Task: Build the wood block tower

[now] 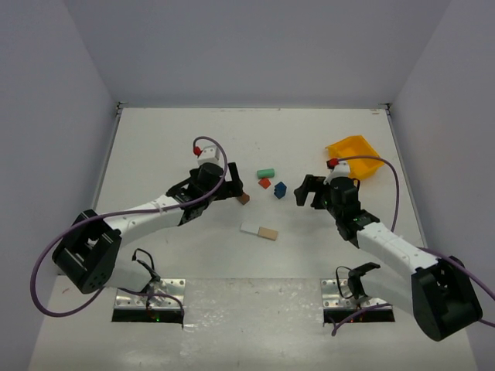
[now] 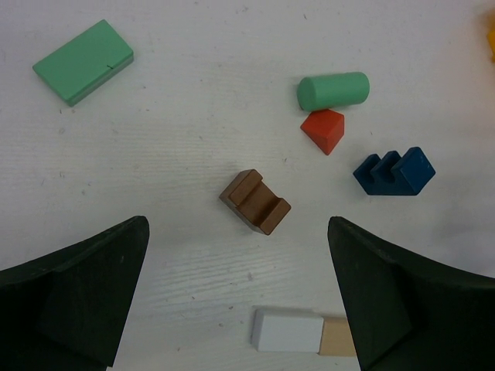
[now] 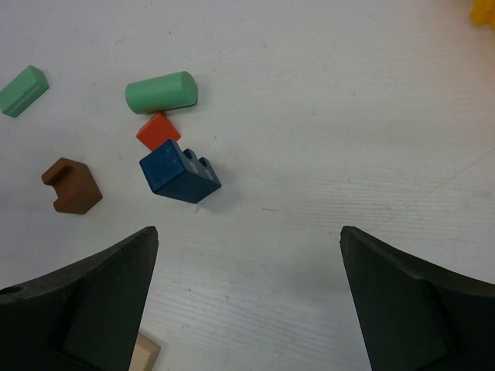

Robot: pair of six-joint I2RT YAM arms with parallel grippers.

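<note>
The cylinder (image 2: pixel 333 91) and the flat rectangular block (image 2: pixel 83 62) are mint green, the triangular block (image 2: pixel 323 130) red, the notched block (image 2: pixel 394 171) dark blue, the U-shaped block (image 2: pixel 255 202) brown. One plain block (image 2: pixel 286 331) is white, another, the tan block (image 2: pixel 336 338), pale. The bin (image 1: pixel 352 147) is yellow, the table (image 2: pixel 193 116) white with faint grain.

The white table (image 1: pixel 170 139) carries loose blocks near its centre. A mint green cylinder (image 1: pixel 266 173) lies on its side, a red block (image 1: pixel 264 183) just beside it and a blue notched block (image 1: pixel 279 188) near. A brown notched block (image 1: pixel 244 199) sits apart. A white block (image 1: pixel 251 229) and a tan block (image 1: pixel 267 233) lie end to end. A flat mint green slab (image 2: pixel 83 62) lies well apart. A yellow bin (image 1: pixel 356 154) rests toward the right edge.
</note>
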